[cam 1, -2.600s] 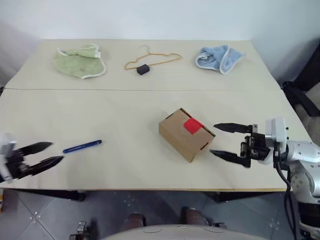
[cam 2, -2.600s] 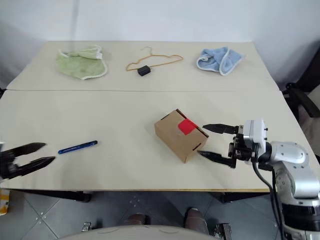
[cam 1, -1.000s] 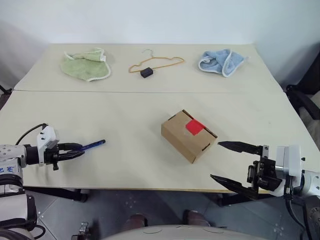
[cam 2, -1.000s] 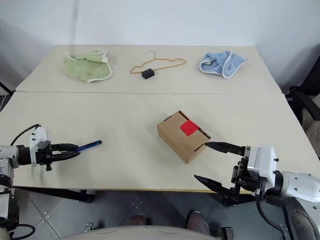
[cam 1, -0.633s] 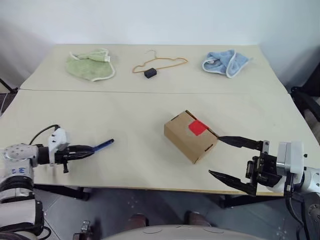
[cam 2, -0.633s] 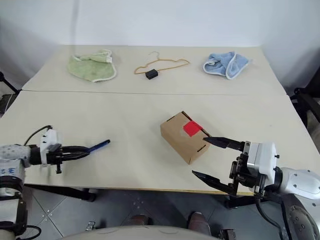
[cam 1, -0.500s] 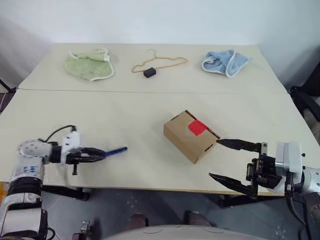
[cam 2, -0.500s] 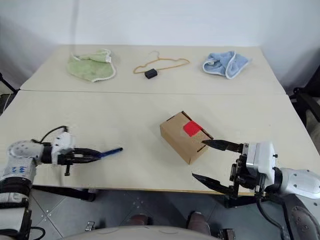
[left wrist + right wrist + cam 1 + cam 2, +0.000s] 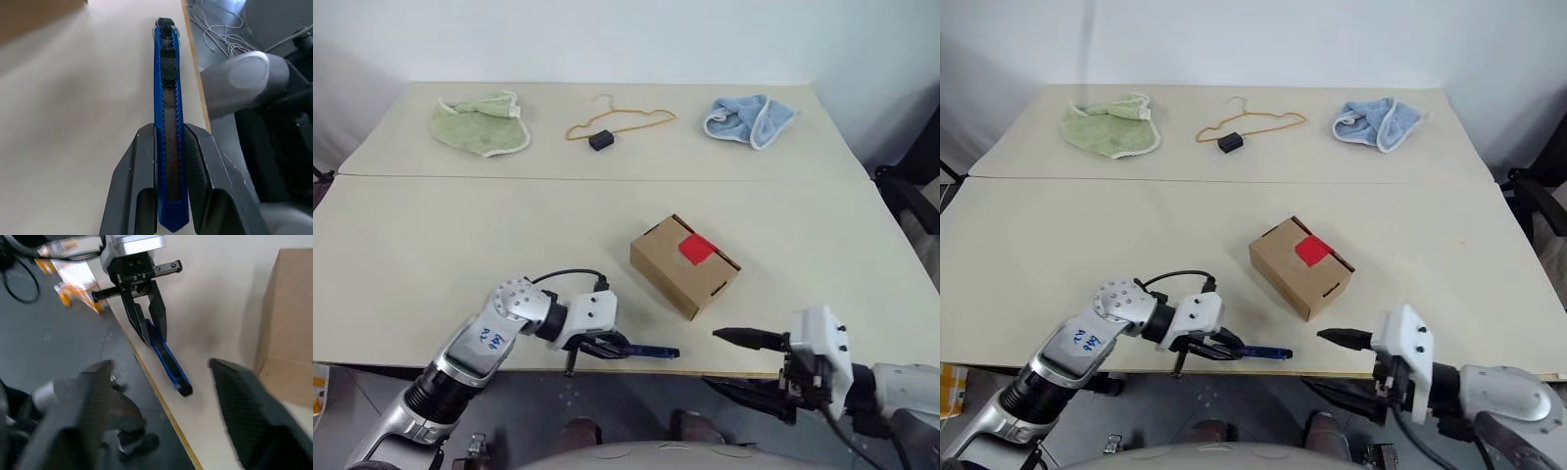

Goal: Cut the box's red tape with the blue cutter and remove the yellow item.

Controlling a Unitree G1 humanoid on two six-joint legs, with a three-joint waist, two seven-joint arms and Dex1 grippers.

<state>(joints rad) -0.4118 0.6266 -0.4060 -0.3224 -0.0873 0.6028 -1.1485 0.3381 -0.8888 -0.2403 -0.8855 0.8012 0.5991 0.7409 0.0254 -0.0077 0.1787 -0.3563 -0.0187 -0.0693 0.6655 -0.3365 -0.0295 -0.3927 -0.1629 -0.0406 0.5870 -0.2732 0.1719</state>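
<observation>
left claw (image 9: 612,348) now clamps the blue cutter (image 9: 646,351), carried right along the tabletop's (image 9: 431,255) near edge; right claw (image 9: 729,360) narrower, lower

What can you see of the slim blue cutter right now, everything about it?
The slim blue cutter looks like plastic, long and narrow, with toothed edges along a dark centre channel, a black ribbed slider and a dark rear end. The left gripper is shut on its blade end, one black finger against each side. It lies roughly level over the near edge of the pale wooden table, rear end pointing toward the right gripper, short of the brown cardboard box.
</observation>
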